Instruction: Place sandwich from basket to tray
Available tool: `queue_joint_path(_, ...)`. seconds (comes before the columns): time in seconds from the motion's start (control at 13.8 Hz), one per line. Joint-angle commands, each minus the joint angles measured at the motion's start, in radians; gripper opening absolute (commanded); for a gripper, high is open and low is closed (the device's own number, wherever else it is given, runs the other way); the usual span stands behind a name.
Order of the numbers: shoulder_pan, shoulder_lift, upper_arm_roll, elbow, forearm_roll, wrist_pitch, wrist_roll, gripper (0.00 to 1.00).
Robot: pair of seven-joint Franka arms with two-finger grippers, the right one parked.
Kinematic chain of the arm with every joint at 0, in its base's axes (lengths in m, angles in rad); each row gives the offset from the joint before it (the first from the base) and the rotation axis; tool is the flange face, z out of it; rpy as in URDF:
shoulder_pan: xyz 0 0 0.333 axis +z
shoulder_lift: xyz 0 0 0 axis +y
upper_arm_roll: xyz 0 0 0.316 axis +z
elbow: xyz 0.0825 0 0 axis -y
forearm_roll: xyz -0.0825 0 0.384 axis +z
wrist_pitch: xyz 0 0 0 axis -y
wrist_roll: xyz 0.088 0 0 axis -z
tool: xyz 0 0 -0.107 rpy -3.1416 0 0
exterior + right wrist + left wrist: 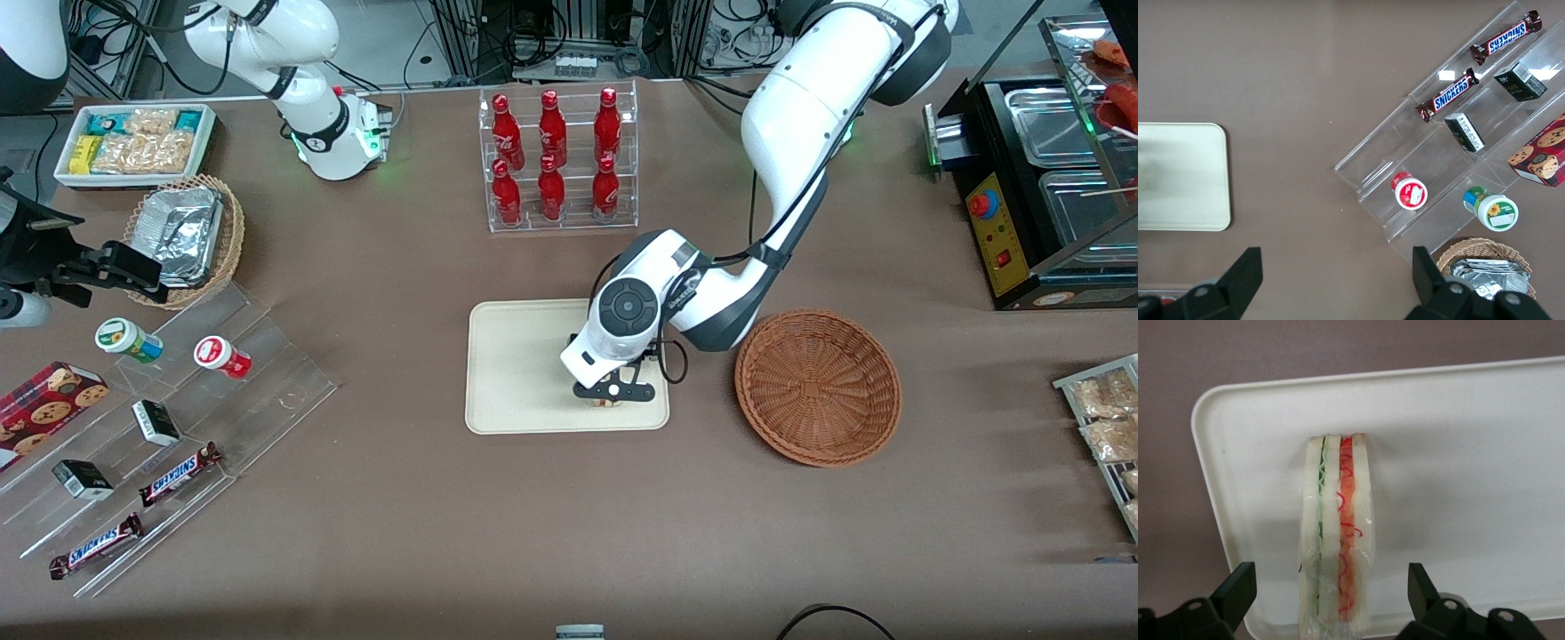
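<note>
Front view: hanging low over the flat cream tray [520, 369], at its near edge toward the working arm's end, the left gripper [613, 397] with only a sliver of the sandwich [608, 402] peeking out beneath the black fingers. Sitting just beside the tray, toward the working arm's end of the table, the round reddish-brown woven basket [818, 387], its bowl holding nothing. Standing farther from the camera than the tray, a clear rack of red bottles [558, 158].

Left wrist view: lying on the smooth, round-cornered tray [1458, 453] with its low raised rim, the sandwich [1337, 533], a wedge of soft white bread wrapped in glossy clear film, showing green and red filling stripes along the cut edge. Spreading wide on either side of it, the gripper [1331, 597], fingers [1237, 587] apart from the bread, gripping nothing.
</note>
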Motion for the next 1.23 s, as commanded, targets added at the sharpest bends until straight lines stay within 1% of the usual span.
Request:
queue_joint_path(0.0, -0.004, -0.056, 0.007, 0.01, 0.006, -0.088, -0.021, 1.0)
queue_joint_path(0.07, -0.003, -0.064, 0.009, 0.03, 0.003, -0.102, -0.024, 1.0)
queue_joint_path(0.22, -0.004, -0.089, 0.048, 0.05, 0.0, -0.148, -0.012, 1.0)
queue_joint_path(0.36, -0.001, -0.119, 0.058, 0.053, -0.007, -0.157, -0.01, 1.0)
queue_joint_path(0.51, -0.003, -0.144, 0.078, 0.058, -0.006, -0.159, -0.01, 1.0)
queue_joint_path(0.65, -0.004, -0.173, 0.11, 0.058, 0.011, -0.17, -0.005, 1.0)
queue_joint_path(0.8, -0.004, -0.21, 0.145, 0.056, 0.014, -0.247, 0.069, 1.0)
queue_joint_path(0.87, -0.003, -0.225, 0.168, 0.056, 0.011, -0.274, 0.114, 1.0)
queue_joint_path(1.02, -0.003, -0.257, 0.248, 0.056, -0.018, -0.298, 0.137, 1.0)
queue_joint_path(1.16, -0.003, -0.282, 0.294, 0.058, -0.023, -0.328, 0.192, 1.0)
